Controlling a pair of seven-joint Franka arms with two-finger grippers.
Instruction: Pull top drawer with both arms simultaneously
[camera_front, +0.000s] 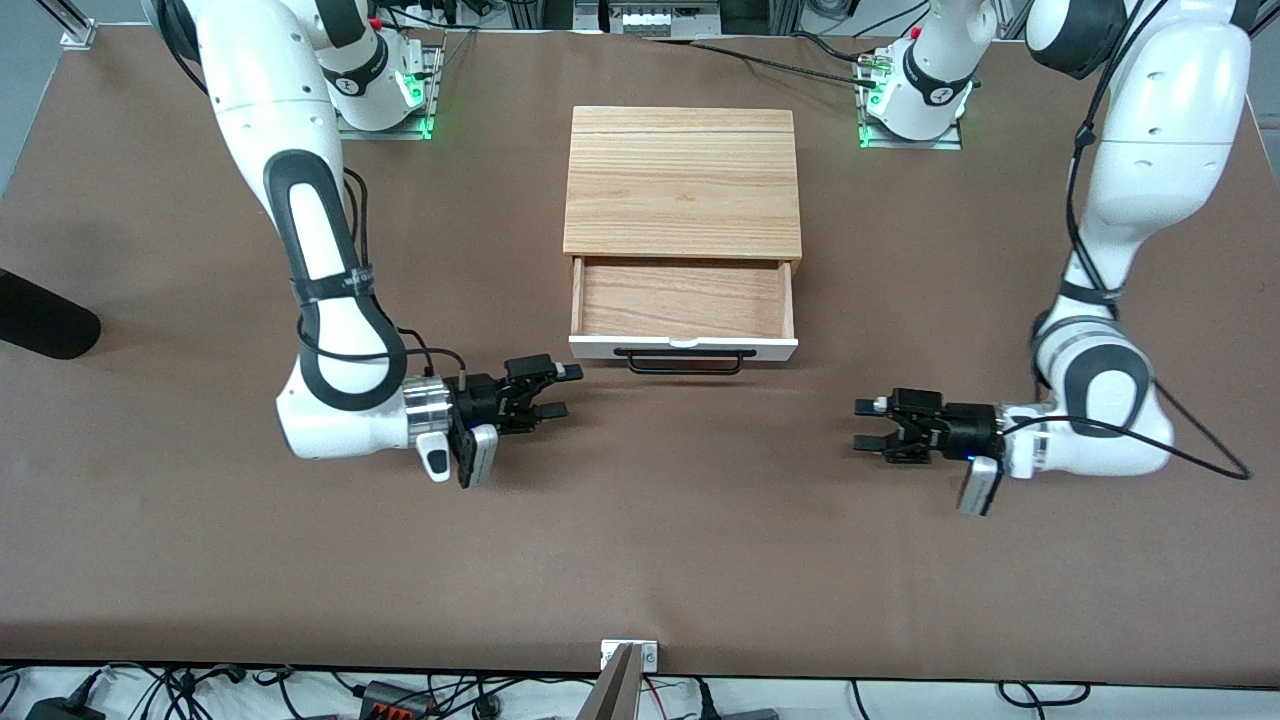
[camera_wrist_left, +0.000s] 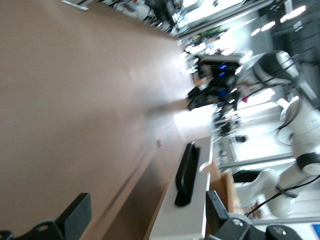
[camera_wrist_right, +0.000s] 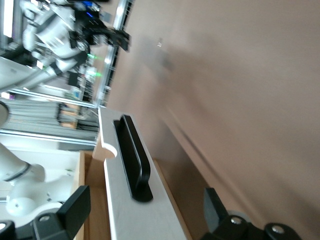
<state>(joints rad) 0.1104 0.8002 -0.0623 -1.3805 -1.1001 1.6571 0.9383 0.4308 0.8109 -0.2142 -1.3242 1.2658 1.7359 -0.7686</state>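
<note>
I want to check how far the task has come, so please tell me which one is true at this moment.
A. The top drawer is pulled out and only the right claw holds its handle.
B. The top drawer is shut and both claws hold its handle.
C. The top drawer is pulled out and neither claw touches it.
C: the top drawer stands out of the cabinet showing its wood inside, while the left claw and the right claw are both open over the table, apart from the black handle.

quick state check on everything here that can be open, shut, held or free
top drawer: pulled open, light wood inside showing, nothing in it
bar handle: free, no hand on it
left hand: open, holding nothing, over the table
right hand: open, holding nothing, over the table
</note>
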